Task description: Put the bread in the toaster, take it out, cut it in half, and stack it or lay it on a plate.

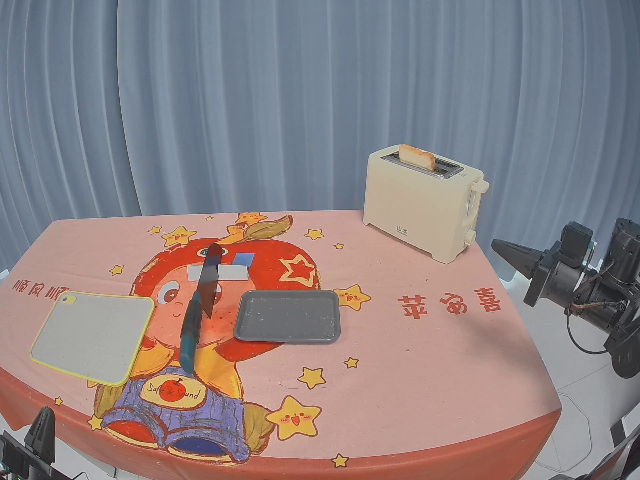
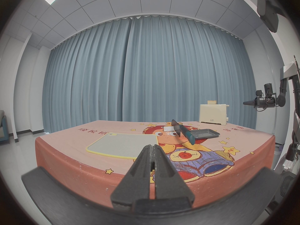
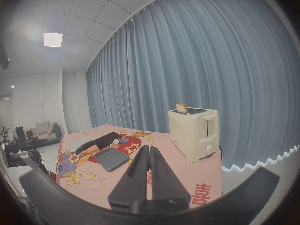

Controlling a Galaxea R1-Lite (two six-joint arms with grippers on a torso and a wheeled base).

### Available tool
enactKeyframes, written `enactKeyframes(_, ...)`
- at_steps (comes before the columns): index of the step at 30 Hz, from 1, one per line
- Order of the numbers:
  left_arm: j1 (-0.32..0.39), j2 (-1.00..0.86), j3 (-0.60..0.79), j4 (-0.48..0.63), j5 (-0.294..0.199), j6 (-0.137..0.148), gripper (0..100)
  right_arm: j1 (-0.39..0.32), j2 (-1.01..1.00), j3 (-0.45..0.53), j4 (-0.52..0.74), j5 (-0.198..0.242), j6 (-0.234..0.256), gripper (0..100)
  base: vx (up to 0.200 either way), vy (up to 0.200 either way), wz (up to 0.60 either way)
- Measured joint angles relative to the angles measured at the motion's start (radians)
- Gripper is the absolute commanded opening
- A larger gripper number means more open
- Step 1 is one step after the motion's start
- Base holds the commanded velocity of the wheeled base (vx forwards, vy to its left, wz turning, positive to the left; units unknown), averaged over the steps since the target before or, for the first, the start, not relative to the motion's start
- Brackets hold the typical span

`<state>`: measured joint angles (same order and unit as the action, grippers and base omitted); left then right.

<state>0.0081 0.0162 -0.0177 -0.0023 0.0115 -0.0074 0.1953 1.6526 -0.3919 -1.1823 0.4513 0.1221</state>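
A lab-like recording room set up as a mock kitchen: a floor-length blue-grey curtain (image 1: 320, 88) backs the cloth-covered table (image 1: 413, 368) with its toaster (image 1: 420, 201), a grid ceiling (image 3: 78, 13) carries a panel light (image 3: 52, 39), and a sofa (image 3: 43, 128) sits far left.

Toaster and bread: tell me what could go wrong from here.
Little of the bread shows above the toaster slot, so the right gripper, shut now, may get a thin hold and drop it.
The toaster stands near the table edge; a sideways push could shove it off.
The knife lies propped on a small block; lifting its handle could swing the blade.
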Motion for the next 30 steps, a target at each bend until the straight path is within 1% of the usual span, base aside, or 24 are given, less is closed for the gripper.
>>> enactKeyframes(4,0.0,0.0,0.0,0.0,0.0,0.0,0,-0.014,0.015,0.013,0.0,0.016,0.0,0,0.0,0.0,0.0)
enactKeyframes(12,0.0,0.0,0.0,0.0,0.0,0.0,0,-0.057,0.091,0.008,-0.005,0.018,-0.007,0,0.0,0.0,0.0)
enactKeyframes(17,0.0,0.0,0.0,0.0,0.0,0.0,0,-0.075,0.184,-0.014,-0.076,0.003,-0.007,0,0.0,0.0,0.0)
enactKeyframes(19,0.0,0.0,0.0,0.0,0.0,0.0,0,-0.079,0.228,-0.035,-0.107,-0.024,-0.007,0,0.0,0.0,0.0)
enactKeyframes(21,0.0,0.0,0.0,0.0,0.0,0.0,0,-0.082,0.269,-0.061,-0.122,-0.076,-0.005,0,0.0,0.0,0.0)
enactKeyframes(22,0.0,0.0,0.0,0.0,0.0,0.0,0,-0.082,0.295,-0.083,-0.13,-0.12,-0.003,0,0.0,0.0,0.0)
enactKeyframes(24,0.0,0.0,0.0,0.0,0.0,0.0,0,-0.08,0.337,-0.119,-0.141,-0.185,-0.002,0,0.0,0.0,0.0)
enactKeyframes(25,0.0,0.0,0.0,0.0,0.0,0.0,0,-0.078,0.354,-0.134,-0.144,-0.204,-0.002,0,0.0,0.0,0.0)
enactKeyframes(26,0.0,0.0,0.0,0.0,0.0,0.0,0,-0.07,0.372,-0.151,-0.145,-0.22,-0.003,0,0.0,0.0,0.0)
enactKeyframes(27,0.0,0.0,0.0,0.0,0.0,0.0,0,-0.062,0.382,-0.159,-0.143,-0.226,-0.004,0,0.0,0.0,0.0)
enactKeyframes(30,0.0,0.0,0.0,0.0,0.0,0.0,0,-0.04,0.401,-0.184,-0.12,-0.234,-0.016,0,0.0,0.0,0.0)
